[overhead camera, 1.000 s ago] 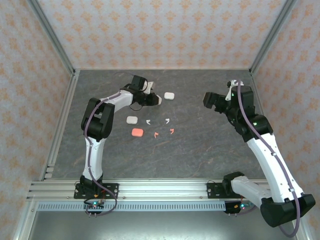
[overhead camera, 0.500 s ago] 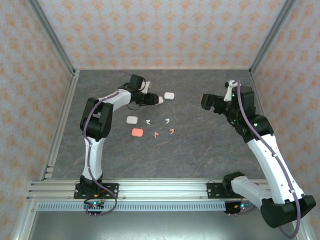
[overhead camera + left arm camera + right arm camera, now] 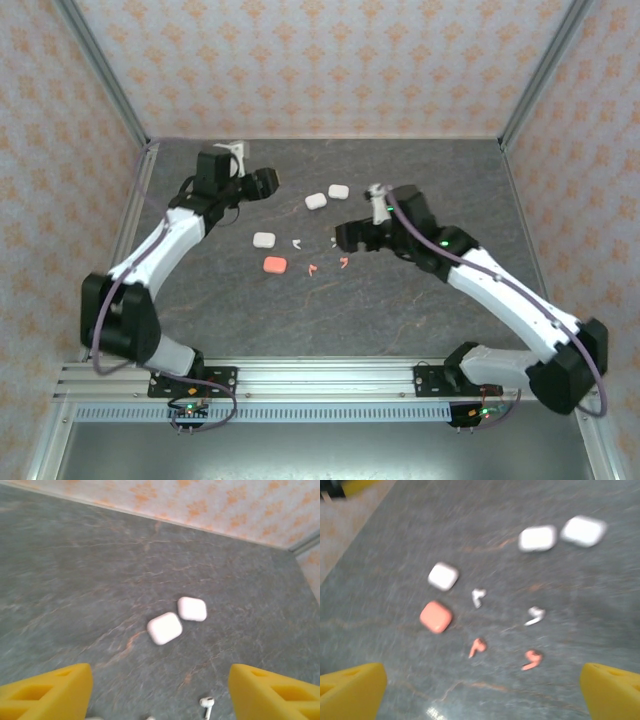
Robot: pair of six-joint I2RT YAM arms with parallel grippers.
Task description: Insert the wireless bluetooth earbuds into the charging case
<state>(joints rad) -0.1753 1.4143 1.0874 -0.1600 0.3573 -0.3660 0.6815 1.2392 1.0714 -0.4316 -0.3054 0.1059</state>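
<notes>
Two white earbuds [image 3: 478, 596] [image 3: 535, 615] and two salmon earbuds [image 3: 477, 647] [image 3: 533, 659] lie loose on the grey table. A salmon charging case [image 3: 435, 616] and a white case [image 3: 443, 576] sit shut to their left. Two more white cases [image 3: 164, 628] [image 3: 192, 608] lie side by side farther back. My right gripper [image 3: 342, 238] hovers open just right of the earbuds, nothing between its yellow fingers [image 3: 350, 690]. My left gripper [image 3: 270, 181] stands open at the back left, away from the two white cases, and holds nothing.
Metal frame posts and patterned walls close in the table on the left, back and right. A bare stretch of table [image 3: 330, 320] lies between the earbuds and the arm bases. One white earbud [image 3: 206, 703] sits near the bottom edge of the left wrist view.
My left gripper has opened, let go of the white case and pulled back to the left. My right arm has swung left and down toward the earbuds.
</notes>
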